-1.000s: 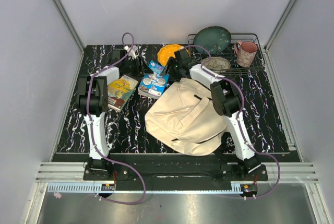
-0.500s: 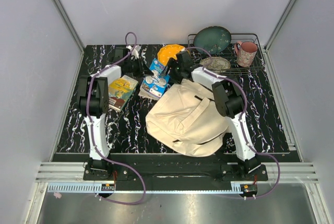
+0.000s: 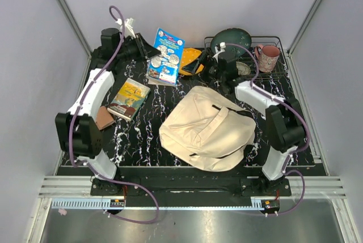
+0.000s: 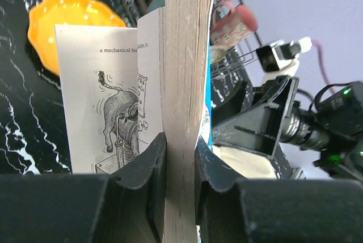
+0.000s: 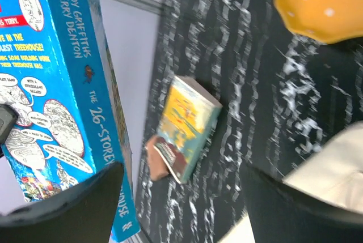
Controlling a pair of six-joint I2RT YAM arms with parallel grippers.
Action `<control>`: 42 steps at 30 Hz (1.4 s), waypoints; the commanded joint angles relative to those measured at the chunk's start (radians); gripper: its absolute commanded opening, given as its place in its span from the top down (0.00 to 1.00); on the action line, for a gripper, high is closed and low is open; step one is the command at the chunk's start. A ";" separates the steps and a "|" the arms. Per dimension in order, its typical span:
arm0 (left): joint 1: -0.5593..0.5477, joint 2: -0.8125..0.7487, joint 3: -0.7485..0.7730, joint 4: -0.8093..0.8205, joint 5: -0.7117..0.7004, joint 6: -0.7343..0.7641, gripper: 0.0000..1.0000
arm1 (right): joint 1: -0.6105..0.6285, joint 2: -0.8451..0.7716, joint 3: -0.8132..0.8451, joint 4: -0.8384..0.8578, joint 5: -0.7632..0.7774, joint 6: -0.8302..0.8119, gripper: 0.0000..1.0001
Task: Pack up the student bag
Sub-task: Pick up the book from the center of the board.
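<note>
The cream-beige student bag (image 3: 207, 129) lies on the black marbled table (image 3: 142, 141), front centre; a corner shows in the right wrist view (image 5: 334, 169). My left gripper (image 3: 148, 49) is shut on a thick blue paperback (image 3: 166, 56) and holds it upright in the air at the back. In the left wrist view the jaws (image 4: 180, 158) pinch its page edge (image 4: 184, 73). My right gripper (image 3: 197, 64) is open and empty, just right of the book; the blue cover (image 5: 62, 101) fills the left of its view, beyond the left finger.
A yellow-green book (image 3: 129, 98) lies on a brown book (image 3: 104, 116) at the left. An orange bowl (image 3: 191, 56) sits behind my right gripper. A wire rack (image 3: 272, 73) at the back right holds a green plate (image 3: 231, 40), a bowl and a pink mug (image 3: 267, 57).
My left arm has lifted the blue book off the table and stood it upright at the back. My right arm has risen, its gripper beside the book.
</note>
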 commanded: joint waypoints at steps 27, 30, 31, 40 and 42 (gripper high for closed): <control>-0.074 -0.470 -0.425 0.218 0.150 -0.172 1.00 | 0.104 -0.403 -0.584 0.622 -0.175 0.216 0.10; -0.098 -0.511 -0.475 0.222 0.139 -0.181 1.00 | 0.108 -0.427 -0.613 0.657 -0.177 0.233 0.11; -0.110 -0.517 -0.485 0.225 0.138 -0.181 1.00 | 0.113 -0.435 -0.621 0.663 -0.175 0.232 0.11; -0.279 -0.537 -0.436 0.132 0.056 -0.214 1.00 | 0.125 -0.498 -0.616 0.563 -0.216 0.311 0.34; -0.284 -0.540 -0.393 0.060 0.029 -0.218 1.00 | 0.125 -0.590 -0.596 0.443 -0.171 0.310 0.75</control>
